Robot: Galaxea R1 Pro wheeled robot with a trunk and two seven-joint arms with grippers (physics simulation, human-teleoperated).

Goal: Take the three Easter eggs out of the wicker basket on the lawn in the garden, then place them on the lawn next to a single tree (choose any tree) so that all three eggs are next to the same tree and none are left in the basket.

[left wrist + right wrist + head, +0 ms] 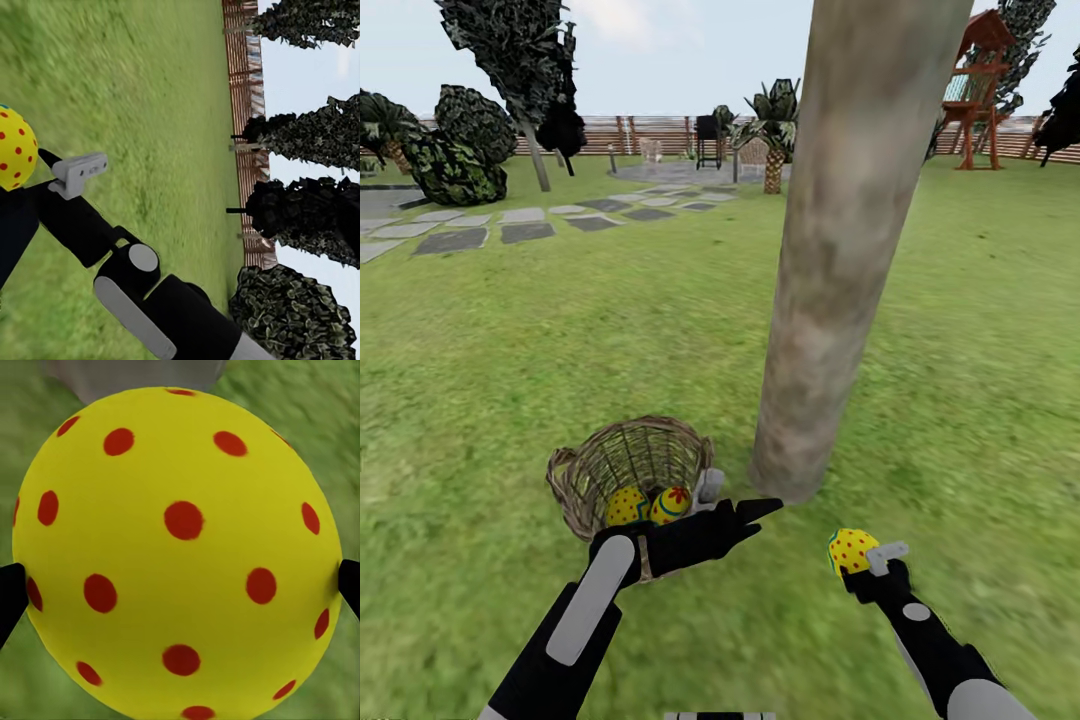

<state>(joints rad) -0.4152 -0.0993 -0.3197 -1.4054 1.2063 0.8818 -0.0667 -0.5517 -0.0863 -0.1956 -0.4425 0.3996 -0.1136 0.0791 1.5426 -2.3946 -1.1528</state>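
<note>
The wicker basket (628, 462) stands upright on the lawn (610, 330), just left of the base of the tree (830, 300). Two Easter eggs (626, 506) (671, 503) rest inside it, the right one bearing a red flower mark. My left gripper (735, 500) hovers at the basket's right rim, open, with nothing between its fingers. My right gripper (860, 555) is shut on the third egg (847, 547), low over the grass just right of the trunk's base. In the right wrist view this egg (180, 555) sits between the black fingertips (9, 600). The left wrist view catches the same egg (15, 150).
Grey stepping stones (480, 232) run across the far left. A short palm (773, 150), a playset (980, 90), dark-leaved trees (510, 60) and the slatted fence (660, 135) stand far behind. Open grass spreads around the trunk.
</note>
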